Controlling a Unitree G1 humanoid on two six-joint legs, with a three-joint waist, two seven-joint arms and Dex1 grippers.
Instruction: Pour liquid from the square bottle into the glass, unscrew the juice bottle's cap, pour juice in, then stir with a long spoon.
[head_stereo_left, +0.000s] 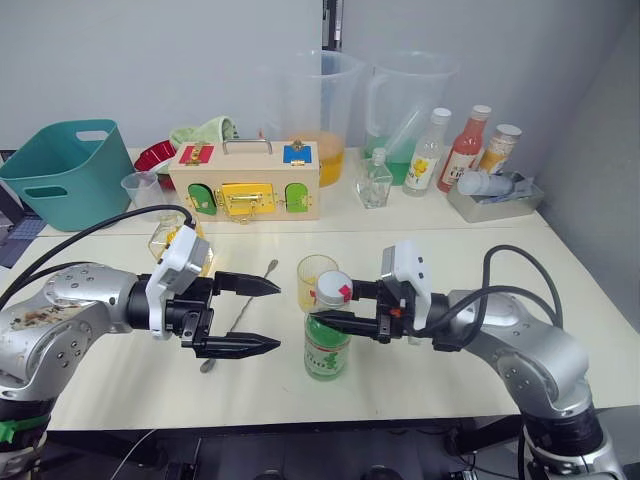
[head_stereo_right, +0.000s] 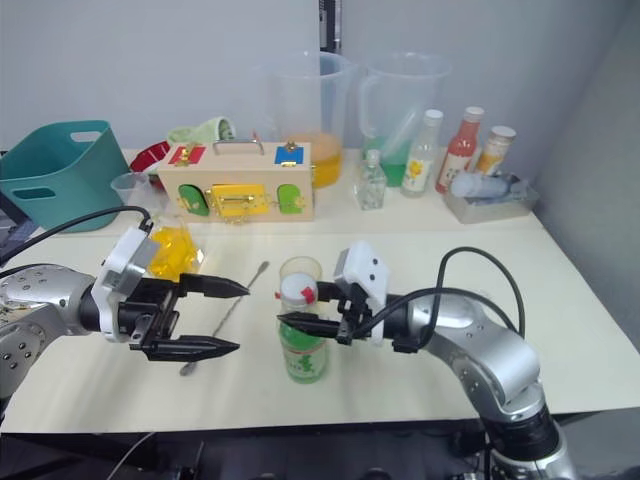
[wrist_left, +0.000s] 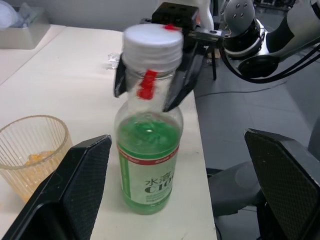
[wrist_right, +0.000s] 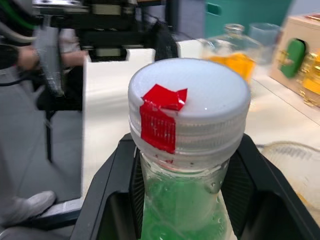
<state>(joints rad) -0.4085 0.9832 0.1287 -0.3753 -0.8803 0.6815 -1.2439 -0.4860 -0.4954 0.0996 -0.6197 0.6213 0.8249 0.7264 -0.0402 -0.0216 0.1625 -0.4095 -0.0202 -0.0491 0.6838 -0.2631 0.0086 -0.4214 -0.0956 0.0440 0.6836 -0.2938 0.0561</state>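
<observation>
Juice bottle stands upright near the front edge of the table, its white cap on and marked with a strip of red tape. The right gripper reaches in from the right, level with the bottle's neck; its two black fingers sit one on each side of the neck just under the cap, and the right wrist view shows them close against the clear plastic, though whether they press on it I cannot tell. The left gripper hangs to the left of the bottle, fingers spread wide apart and holding nothing, its tips just short of the bottle. Directly behind the bottle, on its far side, stands the glass, with a little yellow liquid at the bottom. The long spoon lies flat on the table to the left, passing under the left gripper. The square bottle sits farther left, behind the left arm, with yellow contents.
</observation>
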